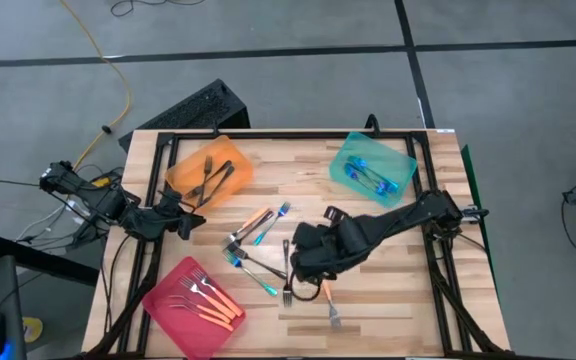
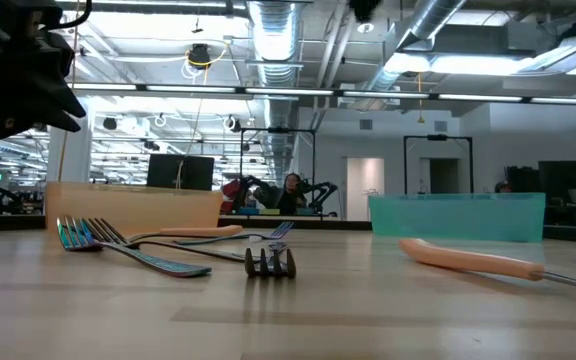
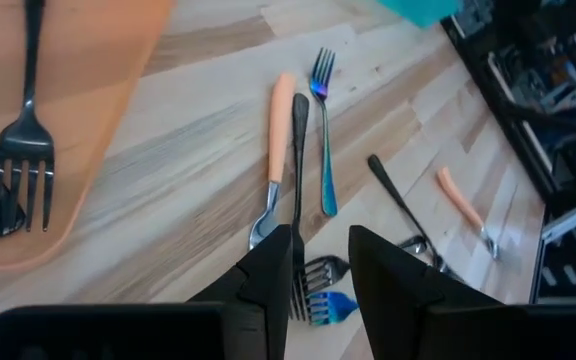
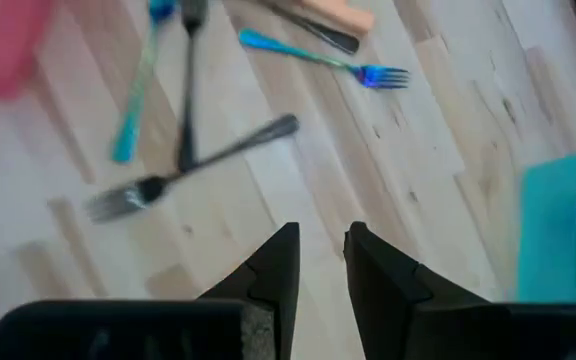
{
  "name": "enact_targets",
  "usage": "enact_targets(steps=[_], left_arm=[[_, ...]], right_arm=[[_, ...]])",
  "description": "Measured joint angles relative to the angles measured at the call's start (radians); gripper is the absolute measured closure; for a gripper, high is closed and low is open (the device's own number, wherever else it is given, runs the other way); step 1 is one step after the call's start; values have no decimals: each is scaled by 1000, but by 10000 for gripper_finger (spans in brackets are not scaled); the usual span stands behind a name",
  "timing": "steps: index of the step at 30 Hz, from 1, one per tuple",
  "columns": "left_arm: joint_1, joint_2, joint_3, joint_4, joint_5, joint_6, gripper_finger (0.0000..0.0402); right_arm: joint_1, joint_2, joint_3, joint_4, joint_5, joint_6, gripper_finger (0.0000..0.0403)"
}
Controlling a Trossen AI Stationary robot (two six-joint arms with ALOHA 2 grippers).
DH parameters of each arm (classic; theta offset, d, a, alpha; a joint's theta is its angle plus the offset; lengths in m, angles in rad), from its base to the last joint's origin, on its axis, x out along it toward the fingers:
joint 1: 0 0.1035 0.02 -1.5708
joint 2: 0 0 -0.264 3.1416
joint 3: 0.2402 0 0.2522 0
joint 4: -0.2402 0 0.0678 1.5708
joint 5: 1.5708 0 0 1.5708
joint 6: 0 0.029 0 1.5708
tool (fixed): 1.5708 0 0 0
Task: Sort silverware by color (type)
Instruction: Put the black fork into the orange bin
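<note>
Sorting looks midway: loose forks [image 1: 258,245] remain at the table's centre. The right gripper [image 1: 303,262] hovers over them, fingers narrowly apart and empty; next it likely must drop onto one handle. The left gripper [image 1: 190,225], also narrow and empty, waits at 9 o'clock. The orange tray [image 1: 183,170] at 11 holds dark forks, the teal tray [image 1: 346,165] at 1 blue ones, the pink tray [image 1: 168,300] at 7 orange ones.

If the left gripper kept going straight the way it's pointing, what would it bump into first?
Probably the dark fork lying right ahead between the left gripper fingers, beside the orange-handled fork. Depth is hard to judge, so it might pass above.
</note>
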Motion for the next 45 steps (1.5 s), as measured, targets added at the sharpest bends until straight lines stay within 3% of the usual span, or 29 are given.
enact_targets(steps=[4,8,12,18,27,32,45], left_arm=[[0,0,0,0,-22,-41,314],[0,0,0,0,-29,-68,314],[0,0,0,4,-27,-89,314],[0,0,0,4,-32,-85,314],[0,0,0,4,-51,-83,314],[0,1,0,2,-55,-74,314],[0,0,0,3,-53,-59,314]], right_arm=[[16,-2,-148,164,-2,-70,296],[4,0,-299,491,-74,-147,296],[-23,0,-419,809,-72,-166,292],[-66,0,-552,1159,-81,-249,257],[-142,31,-583,1265,-96,-265,177],[-152,113,-574,1360,-94,-277,181],[-128,291,-502,1318,-93,-237,201]])
